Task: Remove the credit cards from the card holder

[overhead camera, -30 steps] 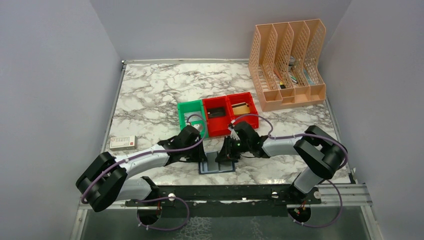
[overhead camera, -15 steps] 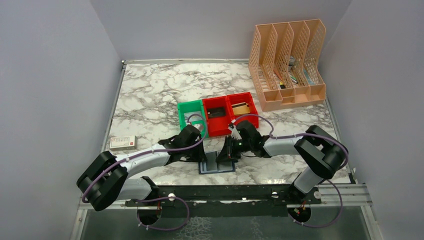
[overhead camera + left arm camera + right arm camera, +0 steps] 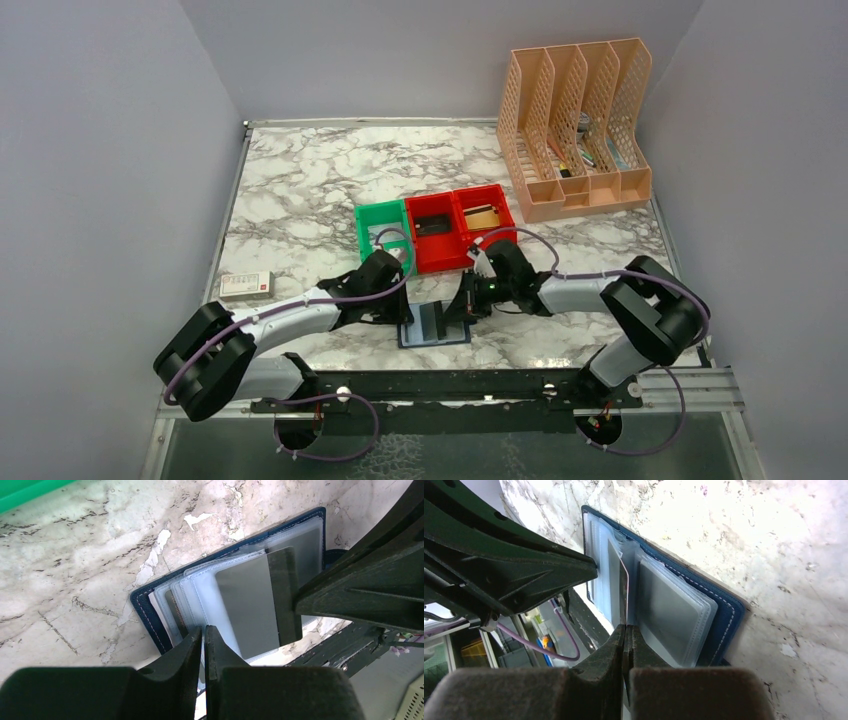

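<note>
**Card holder, open, one card gripped at the near edge of the worktop**

**Item.** Card holder [image 3: 434, 332], dark navy bifold with clear plastic sleeves fanned over its inner faces.

**Location.** Flat on the marble worktop [image 3: 300, 190], close to the near edge and about midway along it, between the two arms. It sits nearer than the green bin [image 3: 366, 228] and the red bins [image 3: 452, 200], and well apart from both.

**Orientation.** Opened out, inner side up. Its long axis runs parallel to the near edge and the fold runs near to far. One stack of sleeves lies toward the left edge of the worktop, the other toward the right.

**Left hand** [image 3: 204, 636]. Low over the holder's left half. The fingers are drawn almost together on the rim of the sleeves, apparently nipping them. Judged purpose: to pin the holder so it does not slide or lift when a card is drawn.

**Right hand** [image 3: 625, 630]. Closed tight on a thin credit card [image 3: 247, 605]. The card is grey with a dark stripe down one long side. In the right wrist view it is seen edge-on, running straight into the fingertips. Gripping the exposed edge suits a pull along the sleeve's opening.

**Status.** The card looks partly clear of its sleeve and not yet free. How many more cards sit in the other sleeves cannot be told.

**Also present.** Peach file rack [image 3: 575, 130] at the far right corner. Small white box [image 3: 245, 285] by the left edge.
</note>
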Controlling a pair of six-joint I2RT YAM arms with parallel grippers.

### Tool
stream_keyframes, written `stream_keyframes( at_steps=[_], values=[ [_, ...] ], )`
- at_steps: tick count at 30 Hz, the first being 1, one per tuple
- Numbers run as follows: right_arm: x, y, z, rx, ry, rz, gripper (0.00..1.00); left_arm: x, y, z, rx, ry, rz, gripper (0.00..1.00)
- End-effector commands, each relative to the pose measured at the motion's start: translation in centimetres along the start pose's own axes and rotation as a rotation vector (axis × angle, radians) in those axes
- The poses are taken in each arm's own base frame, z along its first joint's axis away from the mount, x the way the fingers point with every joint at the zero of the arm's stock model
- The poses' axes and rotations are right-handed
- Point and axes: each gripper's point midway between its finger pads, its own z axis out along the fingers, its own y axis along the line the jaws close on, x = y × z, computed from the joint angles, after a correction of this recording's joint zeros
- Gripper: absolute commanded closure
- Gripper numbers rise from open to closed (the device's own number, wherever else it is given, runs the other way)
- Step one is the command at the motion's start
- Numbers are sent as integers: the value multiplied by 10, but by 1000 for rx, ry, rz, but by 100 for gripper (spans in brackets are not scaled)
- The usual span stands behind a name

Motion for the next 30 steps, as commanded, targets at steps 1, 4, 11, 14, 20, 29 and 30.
stream_keyframes(
  at_steps=[1, 4, 11, 14, 20, 29, 30],
  values=[
    [3, -1, -9, -15, 5, -25, 99, 13, 23, 2, -104, 44, 18, 89],
    [3, -5, -11, 2, 2, -17, 99, 12, 22, 2, -101, 42, 21, 89],
    [2, -9, -13, 17, -10, -17, 99, 4, 5, -7, -43, 20, 12, 85],
    [-1, -11, -12, 29, -22, -13, 99, -11, -13, -19, 14, -32, 24, 73],
    [-5, -12, -9, 38, -30, -19, 99, -22, -43, -26, 106, -35, 52, 62],
    [0, -11, -6, 6, -7, -3, 99, 2, -46, -2, 92, 47, 107, 76],
    [0, -12, -6, 6, -7, -2, 99, 5, -42, 1, 80, 57, 112, 79]
  ],
)
